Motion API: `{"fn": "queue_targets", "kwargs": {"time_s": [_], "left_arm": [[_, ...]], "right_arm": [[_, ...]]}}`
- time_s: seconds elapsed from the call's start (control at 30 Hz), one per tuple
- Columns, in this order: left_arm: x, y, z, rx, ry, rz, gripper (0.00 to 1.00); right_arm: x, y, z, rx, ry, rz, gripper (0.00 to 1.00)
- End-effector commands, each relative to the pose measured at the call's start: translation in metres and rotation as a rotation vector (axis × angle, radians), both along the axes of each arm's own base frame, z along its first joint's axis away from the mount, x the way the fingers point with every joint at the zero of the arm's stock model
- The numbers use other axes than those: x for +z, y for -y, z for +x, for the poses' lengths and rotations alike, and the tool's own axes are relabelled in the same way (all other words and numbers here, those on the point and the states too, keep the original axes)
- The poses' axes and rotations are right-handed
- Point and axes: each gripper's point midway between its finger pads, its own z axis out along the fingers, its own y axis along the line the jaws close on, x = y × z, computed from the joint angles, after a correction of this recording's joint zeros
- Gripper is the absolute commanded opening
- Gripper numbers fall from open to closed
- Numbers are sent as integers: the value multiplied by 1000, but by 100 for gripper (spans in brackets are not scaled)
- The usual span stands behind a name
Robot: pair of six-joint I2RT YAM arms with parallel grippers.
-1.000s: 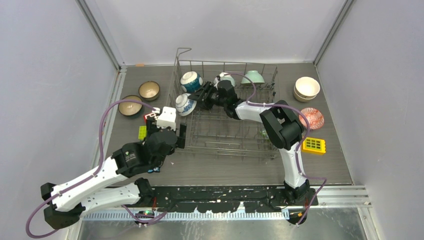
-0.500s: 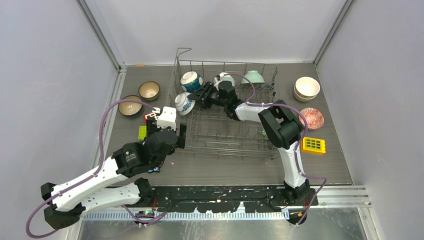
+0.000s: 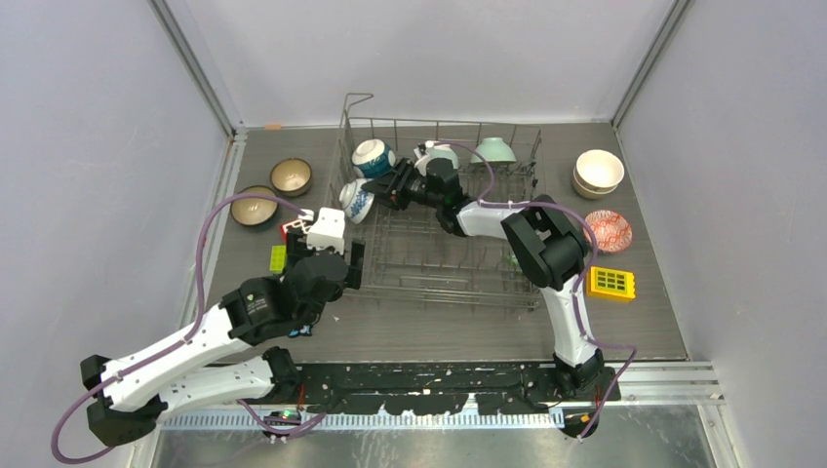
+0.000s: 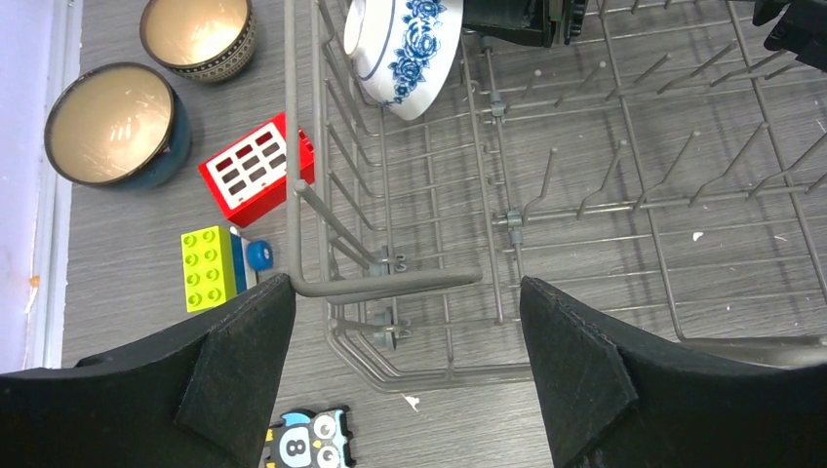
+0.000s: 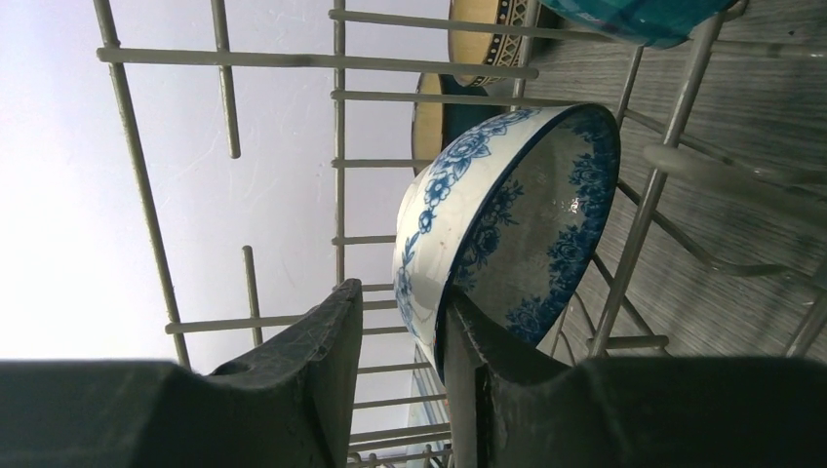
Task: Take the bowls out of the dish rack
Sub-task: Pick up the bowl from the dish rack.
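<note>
The grey wire dish rack [image 3: 439,265] holds a blue-and-white floral bowl [image 3: 357,202] leaning on edge at its left side. My right gripper [image 3: 386,189] reaches to it. In the right wrist view the jaws [image 5: 402,292] straddle this bowl's [image 5: 507,214] rim: one finger lies against the inner wall, the other stands outside with a small gap. Three more bowls sit along the rack's back: a blue-and-white one [image 3: 373,158] and two mint ones [image 3: 494,150]. My left gripper [image 4: 407,292] hangs wide open and empty above the rack's near-left corner [image 4: 390,283].
Left of the rack stand a brown bowl [image 3: 291,176] and a teal bowl [image 3: 255,207]. Stacked cream bowls [image 3: 598,172] and a red-patterned bowl [image 3: 607,231] stand to the right. Also about are toy blocks, red [image 4: 255,168], green [image 4: 207,265] and yellow [image 3: 611,283], and an owl tile [image 4: 307,444].
The right gripper's jaws have narrowed around the floral bowl's rim and it has edged slightly left. The left arm has not moved.
</note>
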Motion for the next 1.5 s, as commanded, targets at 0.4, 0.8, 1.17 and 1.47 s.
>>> {"fn": "queue_targets", "kwargs": {"time_s": [0.4, 0.8, 1.17, 1.47], "left_arm": [[8, 4, 3, 14, 18, -45, 85], [10, 5, 4, 14, 19, -49, 85], [15, 2, 2, 19, 26, -56, 85], [25, -1, 0, 19, 36, -92, 86]], "right_arm": [[30, -13, -7, 61, 69, 122, 27], [48, -11, -13, 73, 99, 174, 6], [71, -7, -23, 102, 154, 236, 1], [97, 2, -32, 109, 204, 277, 1]]}}
